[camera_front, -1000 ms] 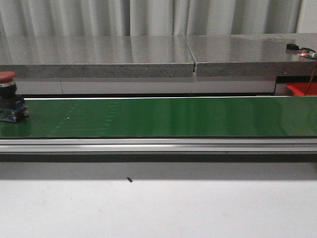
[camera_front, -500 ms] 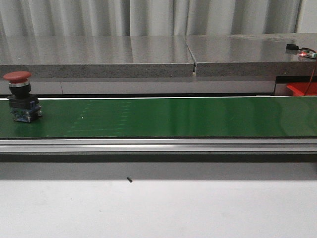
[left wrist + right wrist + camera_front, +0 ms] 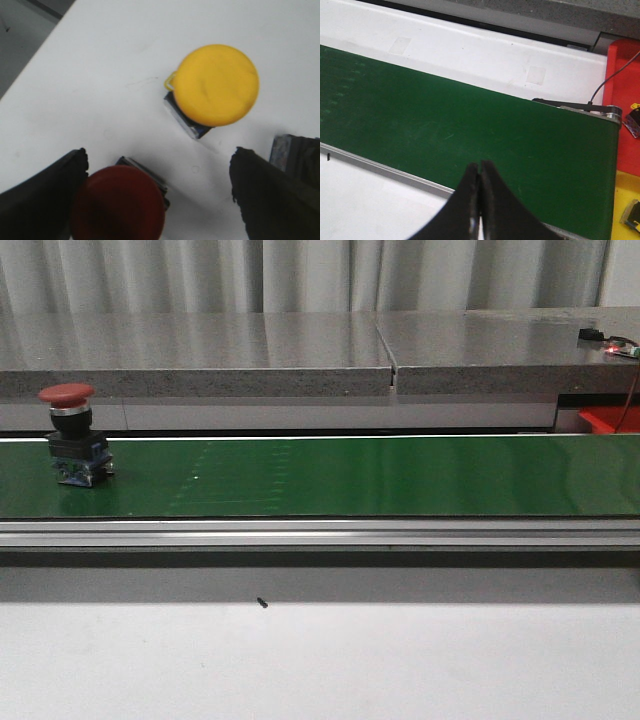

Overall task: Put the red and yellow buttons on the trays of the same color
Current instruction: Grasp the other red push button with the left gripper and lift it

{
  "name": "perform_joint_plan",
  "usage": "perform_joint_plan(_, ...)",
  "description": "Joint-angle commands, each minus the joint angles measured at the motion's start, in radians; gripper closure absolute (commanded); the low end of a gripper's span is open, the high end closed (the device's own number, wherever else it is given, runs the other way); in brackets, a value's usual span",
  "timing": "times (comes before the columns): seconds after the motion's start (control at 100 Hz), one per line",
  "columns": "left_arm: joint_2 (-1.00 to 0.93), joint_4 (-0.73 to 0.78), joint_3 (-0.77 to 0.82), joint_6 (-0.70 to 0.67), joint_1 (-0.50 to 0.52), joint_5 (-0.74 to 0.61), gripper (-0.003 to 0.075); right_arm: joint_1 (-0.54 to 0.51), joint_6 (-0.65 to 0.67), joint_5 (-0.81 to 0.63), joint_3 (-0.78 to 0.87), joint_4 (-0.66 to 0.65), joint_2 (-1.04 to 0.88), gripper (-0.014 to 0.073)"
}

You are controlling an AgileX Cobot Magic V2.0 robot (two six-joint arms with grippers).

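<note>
red tray (image 3: pixel 610 420) cut off by edge, wire-crossed

No readable text, label, brand, number or sign anywhere in any view.

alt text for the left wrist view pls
Open left gripper above a white surface, with a red button by one finger and a yellow button beyond them. Both are seen from above.
</note>
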Motion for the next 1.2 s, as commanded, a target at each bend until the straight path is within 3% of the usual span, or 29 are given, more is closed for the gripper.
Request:
perform_joint_plan(0.0, -0.054, -0.005, -0.033, -0.003, -0.004, -0.031, 0.0156, 0.001, -0.011, -0.062, -0.025, 0.012, -0.009, 0.0662)
perform_joint_plan(0.2, -0.054, 0.016, -0.033, -0.003, 0.001, -0.03, 0.0248, 0.001, -0.011, -0.062, -0.025, 0.012, -0.009, 0.0662)
perform_joint_plan(0.56, -0.054, 0.022, -0.033, -0.003, 0.024, -0.011, 0.0619, 0.001, -0.011, -0.062, -0.025, 0.012, -0.009, 0.0662)
perform_joint_plan(0.95, -0.222, -0.049, -0.033, -0.011, 0.001, 0.096, 0.0636, 0.001, -0.011, -0.062, -0.025, 0.012, -0.009, 0.0662)
perform_joint_plan(1.19, -0.408, -0.063, -0.031, -0.011, -0.116, 0.185, 0.0636, 0.001, -0.011, -0.062, -0.025, 0.012, -0.009, 0.0662)
